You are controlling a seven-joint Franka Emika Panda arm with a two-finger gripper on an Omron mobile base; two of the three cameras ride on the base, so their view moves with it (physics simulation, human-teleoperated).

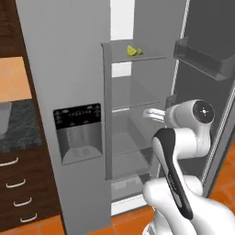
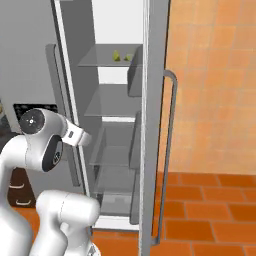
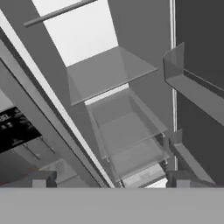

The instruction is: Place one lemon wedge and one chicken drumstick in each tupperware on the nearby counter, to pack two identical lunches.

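Note:
Yellow lemon wedges (image 1: 134,50) lie on the top shelf of the open fridge, and from the right base view they are small at the shelf's back (image 2: 116,56). My gripper (image 1: 148,112) is in front of the fridge at middle-shelf height, well below the wedges. In the hand view its two dark fingertips (image 3: 39,179) stand wide apart with nothing between them, so the gripper (image 3: 111,181) is open. That view looks down over bare glass shelves (image 3: 109,72) and a clear drawer (image 3: 127,131). The black speckled counter (image 1: 20,124) lies left of the fridge. The chicken drumstick and the tupperware are out of view.
The fridge's open right door (image 1: 206,92) carries door bins (image 1: 202,57) close beside my arm. The closed left door holds a dispenser panel (image 1: 78,133). Brown drawers (image 1: 18,183) sit under the counter. A grey object (image 1: 3,119) is cut off at the left edge.

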